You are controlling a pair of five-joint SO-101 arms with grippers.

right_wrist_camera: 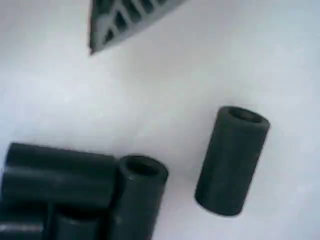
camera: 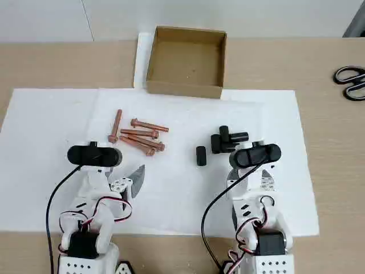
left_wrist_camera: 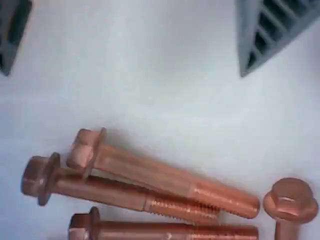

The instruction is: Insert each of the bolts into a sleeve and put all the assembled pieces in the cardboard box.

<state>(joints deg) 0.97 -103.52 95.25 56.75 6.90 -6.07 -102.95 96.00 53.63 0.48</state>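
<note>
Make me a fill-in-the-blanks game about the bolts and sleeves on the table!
The bolts lie in a heap on the white ___. The sleeves are all the colour ___. One sleeve lies alone, on the side of the group nearer the ___. On the bare wooden table lies a pair of ___.
Missing words: paper; black; bolts; scissors.
</note>
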